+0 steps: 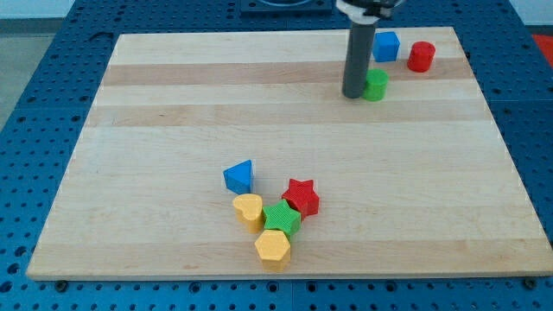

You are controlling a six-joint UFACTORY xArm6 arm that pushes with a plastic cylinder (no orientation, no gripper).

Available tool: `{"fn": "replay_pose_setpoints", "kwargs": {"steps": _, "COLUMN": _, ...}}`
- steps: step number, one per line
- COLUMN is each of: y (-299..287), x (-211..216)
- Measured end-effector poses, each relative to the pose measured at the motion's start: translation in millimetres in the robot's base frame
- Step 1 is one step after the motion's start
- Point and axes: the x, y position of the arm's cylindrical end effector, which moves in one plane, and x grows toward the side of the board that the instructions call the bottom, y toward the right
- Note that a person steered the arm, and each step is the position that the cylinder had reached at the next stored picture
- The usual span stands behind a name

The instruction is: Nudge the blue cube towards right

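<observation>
Near the view's top right of the wooden board [173,104], my tip [353,93] is resting on the surface, holding nothing, just a bare dark rod touching the left side of the green block [376,85]. The blue cube [385,46] is sitting just above and to the right of the tip, apart from it, with the red cylinder [421,56] near its right. Toward the view's bottom, a blue triangular block [239,176], a red star [301,196], a yellow heart-like block [248,210], a green star [282,218] and a yellow hexagon [273,247] are lying clustered together.
</observation>
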Motion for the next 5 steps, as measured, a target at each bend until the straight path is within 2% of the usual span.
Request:
{"fn": "replay_pose_setpoints", "kwargs": {"steps": 2, "y": 58, "x": -35}}
{"fn": "replay_pose_setpoints", "kwargs": {"steps": 3, "y": 67, "x": -36}}
{"fn": "replay_pose_setpoints", "kwargs": {"steps": 5, "y": -21, "x": -16}}
